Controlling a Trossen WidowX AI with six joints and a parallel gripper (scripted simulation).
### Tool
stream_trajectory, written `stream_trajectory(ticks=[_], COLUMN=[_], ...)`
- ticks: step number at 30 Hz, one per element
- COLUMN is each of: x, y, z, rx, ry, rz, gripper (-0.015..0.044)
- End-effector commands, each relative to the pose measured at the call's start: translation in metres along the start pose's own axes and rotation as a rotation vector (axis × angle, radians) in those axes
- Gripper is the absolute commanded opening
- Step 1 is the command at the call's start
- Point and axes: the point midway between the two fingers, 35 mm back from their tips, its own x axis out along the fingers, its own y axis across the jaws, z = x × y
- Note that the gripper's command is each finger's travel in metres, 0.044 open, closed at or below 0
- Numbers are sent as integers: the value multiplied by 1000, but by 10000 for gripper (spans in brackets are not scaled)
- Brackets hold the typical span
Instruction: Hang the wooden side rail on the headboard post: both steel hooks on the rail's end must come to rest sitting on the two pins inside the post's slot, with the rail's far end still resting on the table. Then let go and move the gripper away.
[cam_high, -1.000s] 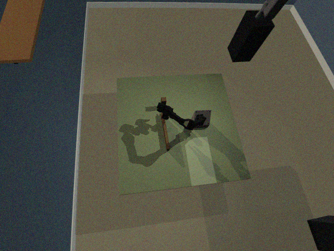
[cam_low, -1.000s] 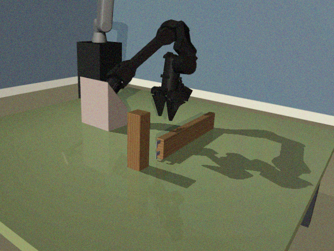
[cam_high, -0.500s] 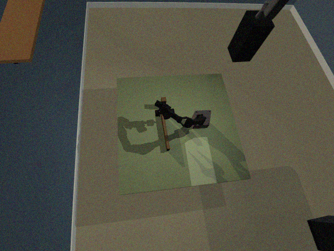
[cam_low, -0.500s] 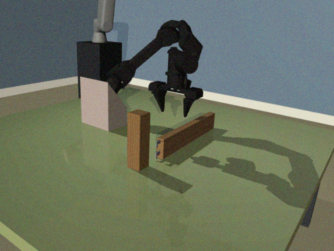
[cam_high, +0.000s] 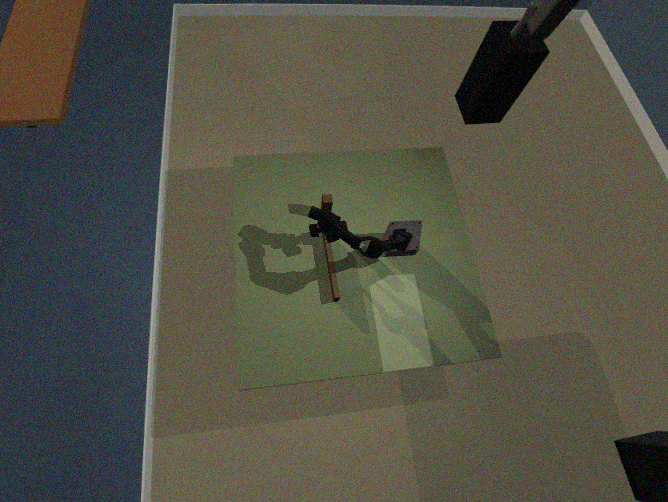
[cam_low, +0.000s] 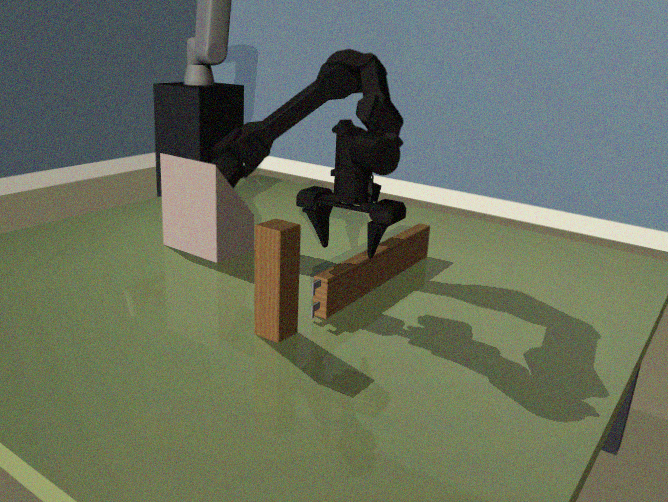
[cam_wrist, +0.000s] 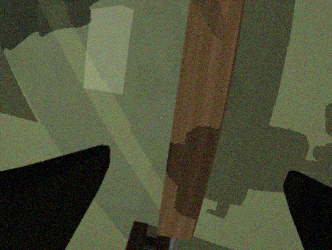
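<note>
The wooden side rail (cam_high: 333, 280) (cam_low: 378, 272) (cam_wrist: 205, 90) stands on its long narrow edge on the green table (cam_high: 286, 350) (cam_low: 162, 404) (cam_wrist: 250, 225), well in from the table's edges. Its hooked end faces the upright post (cam_high: 326, 198) (cam_low: 276, 280) (cam_wrist: 135, 239), near it but apart, so the rail is unhung. Open tabletop lies beyond both ends of the post-and-rail line. The gripper (cam_high: 313, 221) (cam_low: 348, 251) (cam_wrist: 201, 169) is spread wide, pinching nothing, its fingers pointing down. The wrist view puts one finger to each side of the rail, with space between each finger and the wood. The pale, slant-sided base block (cam_high: 416, 240) (cam_low: 189, 207) stands apart from the rail.

Rail and post are brown wood with visible grain; the rail is a long, straight bar, the post a squared column. Two small grey steel hooks (cam_low: 316, 286) sit one above the other on the rail's end. The tabletop has a faint sheen, and the arm (cam_high: 353, 240) (cam_low: 297, 110) is matt black.

The arm covers part of the rail from above. The post's slot and pins are turned away in the exterior view, and the wrist view cuts the post off in darkness. Cast shadows blur the rail's top, and the fingertips' exact height above it is hard to judge.
</note>
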Motion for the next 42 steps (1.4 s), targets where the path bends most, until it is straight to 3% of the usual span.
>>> stream_trajectory(ticks=[1,42], x=[8,72], y=[2,3], z=[1,1], rx=[10,11], ry=[-7,-9], rz=[7,7], gripper=[440,440])
